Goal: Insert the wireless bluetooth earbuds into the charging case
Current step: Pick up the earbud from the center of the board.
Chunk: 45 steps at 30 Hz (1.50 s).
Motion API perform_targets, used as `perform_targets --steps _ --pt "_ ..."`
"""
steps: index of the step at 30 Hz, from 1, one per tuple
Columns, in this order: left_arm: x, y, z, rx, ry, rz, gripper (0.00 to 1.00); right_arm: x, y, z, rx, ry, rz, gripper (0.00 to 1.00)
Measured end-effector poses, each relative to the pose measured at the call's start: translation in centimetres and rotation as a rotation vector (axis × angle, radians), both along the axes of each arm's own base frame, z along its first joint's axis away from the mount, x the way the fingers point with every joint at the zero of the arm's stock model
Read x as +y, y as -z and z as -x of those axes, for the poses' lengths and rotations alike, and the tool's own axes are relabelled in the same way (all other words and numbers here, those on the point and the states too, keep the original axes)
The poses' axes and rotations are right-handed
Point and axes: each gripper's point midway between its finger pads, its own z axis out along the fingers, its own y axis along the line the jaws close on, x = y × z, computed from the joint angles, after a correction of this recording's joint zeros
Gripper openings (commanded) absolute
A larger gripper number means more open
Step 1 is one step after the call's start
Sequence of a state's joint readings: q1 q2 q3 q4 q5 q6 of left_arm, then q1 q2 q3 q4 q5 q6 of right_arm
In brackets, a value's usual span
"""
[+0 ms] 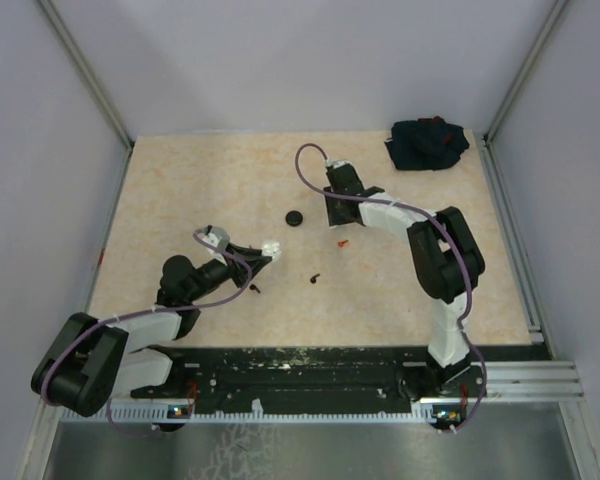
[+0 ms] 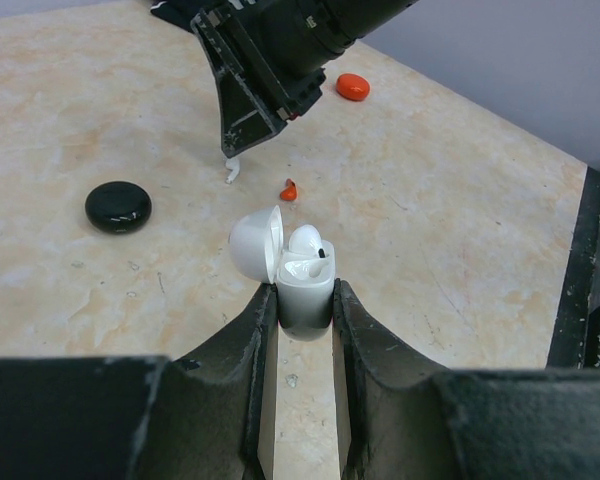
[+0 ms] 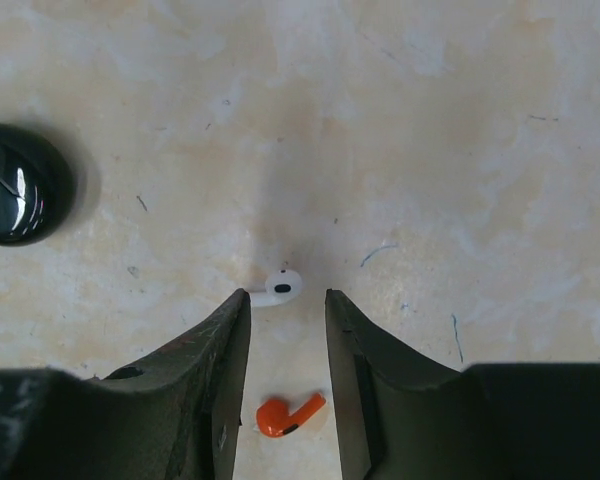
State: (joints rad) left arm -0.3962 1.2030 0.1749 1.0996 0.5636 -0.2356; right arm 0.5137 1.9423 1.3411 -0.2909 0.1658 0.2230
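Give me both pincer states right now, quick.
Left pincer: shut on the white charging case, lid open.
Right pincer: open, tips at a white earbud on the table, not gripping it.

Top camera: high behind the arm bases, looking down on the whole table [image 1: 180,190], far off. Left wrist: raised, close behind the charging case [image 2: 305,290], facing the right gripper [image 2: 238,135]. Right wrist: straight down, very near. All three catch the black puck [image 1: 296,218]; both wrist views share the red earbud [image 3: 288,413] and white earbud [image 3: 277,288].
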Motion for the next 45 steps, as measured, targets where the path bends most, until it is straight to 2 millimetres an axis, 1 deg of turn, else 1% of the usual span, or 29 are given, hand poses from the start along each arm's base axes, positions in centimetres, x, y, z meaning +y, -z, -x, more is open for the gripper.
perform_targets --steps 2,4,9,15,18,21,24,30,33,36,38,42,45 --pt "-0.1 0.1 0.1 0.005 0.006 0.001 0.00 0.4 0.1 -0.6 -0.008 0.002 -0.010 0.34" --pt "-0.1 0.1 0.1 0.008 0.007 0.002 0.00 0.6 0.6 -0.8 -0.002 0.002 -0.012 0.34" --pt "-0.1 0.1 0.2 0.012 0.012 0.005 0.00 0.7 1.4 -0.7 0.018 0.004 -0.011 0.31" --pt "-0.1 0.1 0.2 0.018 0.018 0.011 0.00 0.6 2.3 -0.5 0.036 0.005 -0.004 0.30" --pt "-0.2 0.2 0.2 0.026 0.023 0.015 0.00 0.7 2.3 -0.7 0.032 0.004 -0.005 0.29" --pt "-0.3 0.4 0.3 0.036 0.028 0.017 0.00 0.7 2.3 -0.7 0.032 0.004 -0.005 0.22" --pt "-0.4 0.4 0.3 0.039 0.033 0.023 0.00 0.7 2.3 -0.7 0.032 0.005 -0.003 0.19" --pt "-0.6 0.3 0.5 0.043 0.049 0.035 0.00 0.6 2.3 -0.7 0.026 0.005 -0.002 0.18" --pt "-0.8 0.4 0.5 0.052 0.064 0.045 0.00 0.4 2.2 -0.2 0.023 0.003 0.001 0.18" --pt "-1.1 0.4 0.6 0.060 0.079 0.051 0.00 -0.1 1.1 0.8 0.005 -0.004 0.014 0.18" --pt "-1.2 0.3 0.6 0.064 0.085 0.056 0.00 -0.1 -0.6 1.6 -0.027 -0.018 0.021 0.18" --pt "-1.3 -0.2 0.5 0.051 0.096 0.062 0.00 1.2 -6.0 2.8 -0.153 -0.072 0.020 0.18" --pt "-1.7 -1.0 0.5 0.033 0.118 0.065 0.00 2.6 -10.4 4.3 -0.262 -0.126 0.007 0.18"
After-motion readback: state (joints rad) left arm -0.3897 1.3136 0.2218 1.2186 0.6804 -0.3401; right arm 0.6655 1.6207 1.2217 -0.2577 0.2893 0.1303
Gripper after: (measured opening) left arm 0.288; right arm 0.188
